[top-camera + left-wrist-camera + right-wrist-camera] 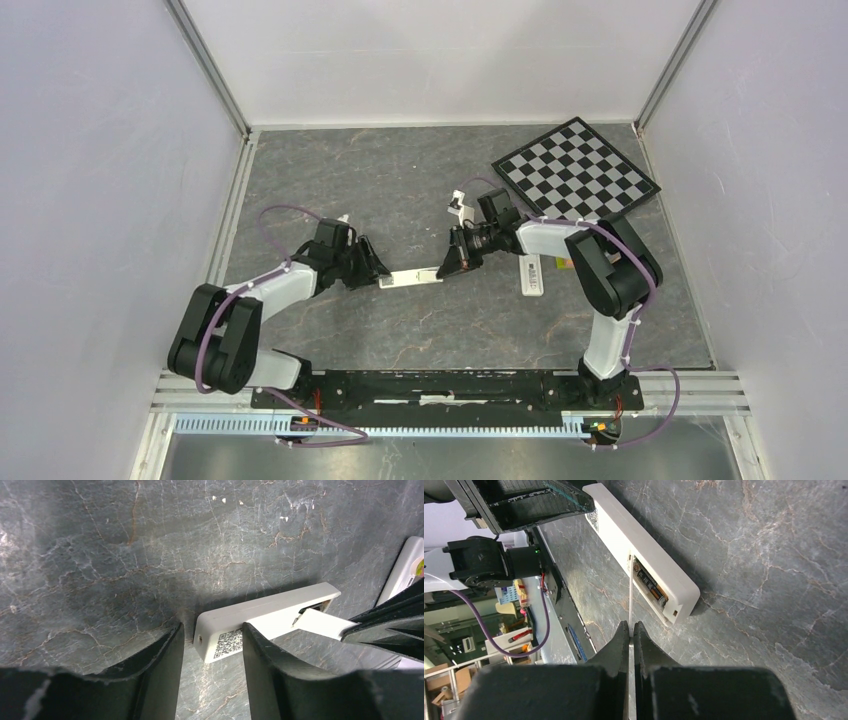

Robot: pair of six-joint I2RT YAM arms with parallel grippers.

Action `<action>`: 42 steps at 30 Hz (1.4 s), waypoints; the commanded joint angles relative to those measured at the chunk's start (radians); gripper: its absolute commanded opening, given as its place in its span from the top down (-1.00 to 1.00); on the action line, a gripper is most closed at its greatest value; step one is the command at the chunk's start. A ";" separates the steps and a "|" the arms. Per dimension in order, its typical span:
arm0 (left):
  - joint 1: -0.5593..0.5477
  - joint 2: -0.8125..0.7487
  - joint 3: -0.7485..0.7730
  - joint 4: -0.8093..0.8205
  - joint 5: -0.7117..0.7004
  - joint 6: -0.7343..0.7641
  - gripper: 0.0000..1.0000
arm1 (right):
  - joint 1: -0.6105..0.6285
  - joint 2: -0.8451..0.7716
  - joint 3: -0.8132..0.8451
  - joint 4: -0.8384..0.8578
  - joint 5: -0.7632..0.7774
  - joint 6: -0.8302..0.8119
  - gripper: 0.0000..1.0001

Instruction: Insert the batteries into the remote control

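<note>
**Visibility limits.** The battery bay of the remote [639, 542] shows best in the right wrist view, at a steep slant. One battery [650, 584], dark with an orange-gold end, lies in that bay. The bay wall hides the space beside it, so a second cell cannot be confirmed. The cover piece [325, 623] appears edge-on as a thin white line in the right wrist view, and its near end is hidden between the finger pads. In the top view the two grippers mask both ends of the remote. The second remote [533, 275] lies partly under the right forearm and is cut off at the frame edge in the left wrist view.

**Count.**
- Arms: two.
- Remotes: two.
- Cover pieces: one.
- Batteries seen: one.
- Checkerboard [575, 172]: one, at the far right corner of the table [400, 190].

**Pose.** Both arms reach inward, low over the table. They face each other along the remote, which lies between them near the table's middle.

The left gripper [212, 630] straddles the remote's end that carries the square code label. Its jaws stand partly apart. One finger [270, 670] is at the labelled face, and a narrow gap shows at the other finger, so nothing is clamped.

The right gripper [630, 626] is pressed fully closed on the cover piece. The free end of the cover piece sits at the mouth of the open bay.
</note>
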 commanded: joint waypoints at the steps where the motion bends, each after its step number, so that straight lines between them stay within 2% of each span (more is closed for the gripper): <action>1: 0.004 0.030 0.031 0.042 0.016 0.038 0.01 | -0.013 0.028 0.012 0.048 -0.073 0.049 1.00; 6: 0.005 0.061 0.051 0.062 0.032 0.041 0.17 | -0.026 0.026 -0.007 0.120 -0.113 0.114 1.00; 16: 0.004 0.113 0.075 0.131 0.076 0.025 0.23 | -0.030 0.035 -0.060 0.185 -0.134 0.193 1.00; 20: 0.004 0.104 0.059 0.131 0.061 0.026 0.22 | -0.031 0.022 -0.114 0.261 -0.132 0.275 1.00; 26: 0.004 0.062 0.029 0.132 0.019 0.027 0.04 | -0.034 -0.012 -0.206 0.395 -0.105 0.438 1.00; 33: 0.005 0.051 0.012 0.143 0.018 0.030 0.05 | -0.034 -0.025 -0.327 0.630 -0.062 0.670 1.00; 42: 0.005 0.054 0.014 0.148 0.032 0.031 0.03 | -0.034 -0.035 -0.319 0.672 -0.027 0.642 1.00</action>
